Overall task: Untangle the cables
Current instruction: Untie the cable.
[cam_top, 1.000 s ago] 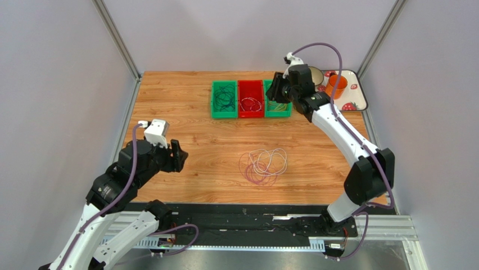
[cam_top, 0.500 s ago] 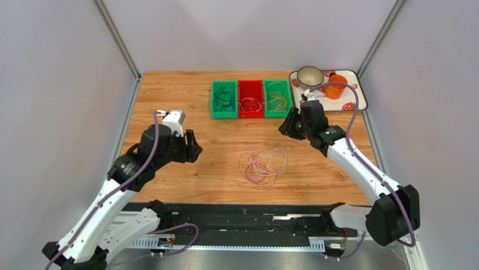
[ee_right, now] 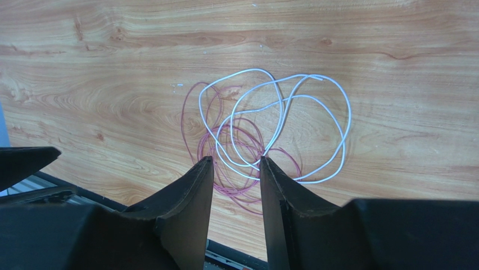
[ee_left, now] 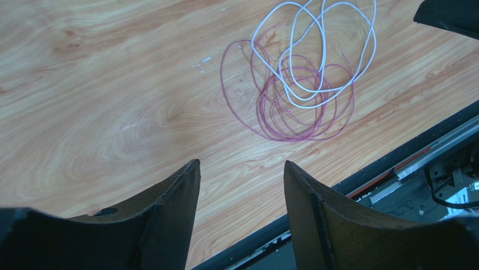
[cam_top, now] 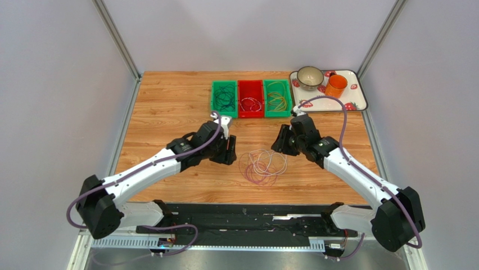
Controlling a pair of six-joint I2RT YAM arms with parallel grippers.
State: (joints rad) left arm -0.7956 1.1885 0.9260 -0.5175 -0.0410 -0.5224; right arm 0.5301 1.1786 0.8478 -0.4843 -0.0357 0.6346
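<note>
A tangle of cables lies mid-table: a white loop (cam_top: 274, 161) overlapping a purple coil (cam_top: 251, 173). My left gripper (cam_top: 227, 151) hovers just left of it, open and empty; in the left wrist view its fingertips (ee_left: 242, 164) frame bare wood, with the tangle (ee_left: 303, 84) ahead to the right. My right gripper (cam_top: 279, 143) hangs at the tangle's upper right edge, also open and empty. In the right wrist view its fingertips (ee_right: 235, 159) sit above the purple coil, and the tangle (ee_right: 253, 135) spreads just beyond them.
Three bins stand in a row at the back. A green one (cam_top: 213, 101) holds dark cables, a red one (cam_top: 251, 115) white and red cables, another green one (cam_top: 278, 114) yellow and orange cables. A tray (cam_top: 354, 101) at the back right carries a bowl (cam_top: 310, 77) and an orange cup (cam_top: 336, 86).
Both arms have closed in on the tangle. The left swung right from the table's left side, and the right came back from the bins toward the centre. The cables have not moved.
</note>
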